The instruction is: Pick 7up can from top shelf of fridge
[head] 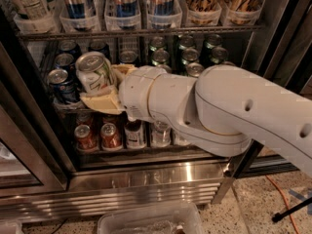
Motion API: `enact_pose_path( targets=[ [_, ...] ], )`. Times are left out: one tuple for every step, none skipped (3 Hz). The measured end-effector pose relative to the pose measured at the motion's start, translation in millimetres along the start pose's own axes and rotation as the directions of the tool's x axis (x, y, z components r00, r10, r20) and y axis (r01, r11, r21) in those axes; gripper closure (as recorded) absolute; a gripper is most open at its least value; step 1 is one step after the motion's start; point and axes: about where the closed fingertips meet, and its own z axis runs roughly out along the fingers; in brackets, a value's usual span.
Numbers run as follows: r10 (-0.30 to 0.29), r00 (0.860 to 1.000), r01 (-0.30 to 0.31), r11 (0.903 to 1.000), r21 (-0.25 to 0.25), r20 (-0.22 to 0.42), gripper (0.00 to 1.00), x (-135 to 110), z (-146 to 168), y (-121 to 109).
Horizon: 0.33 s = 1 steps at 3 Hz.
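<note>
The 7up can (pixel 95 72), whitish with green lettering and a silver lid, is held tilted in my gripper (pixel 109 84) in front of the fridge's middle rack. The gripper's cream fingers (pixel 103 101) close around the can's lower side; the big white arm (pixel 219 111) reaches in from the right. The top shelf (pixel 141 32) is a dark wire rack along the top of the view, with clear bins of tall cans (pixel 124 4). The fridge (pixel 146 179) has a dark frame and a shiny steel base.
Blue cans (pixel 63 82) and darker green cans (pixel 187 52) stand on the middle rack behind the gripper. Short red and dark cans (pixel 100 136) stand on the rack below. A clear plastic tub (pixel 148 221) sits on the floor. An orange cable (pixel 282 199) runs at lower right.
</note>
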Motion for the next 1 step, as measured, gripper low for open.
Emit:
enact_pose_path(
  targets=[
    [0.0,1.0,0.0,1.0,0.0,0.0,1.0,0.1,-0.3,0.2]
  ],
)
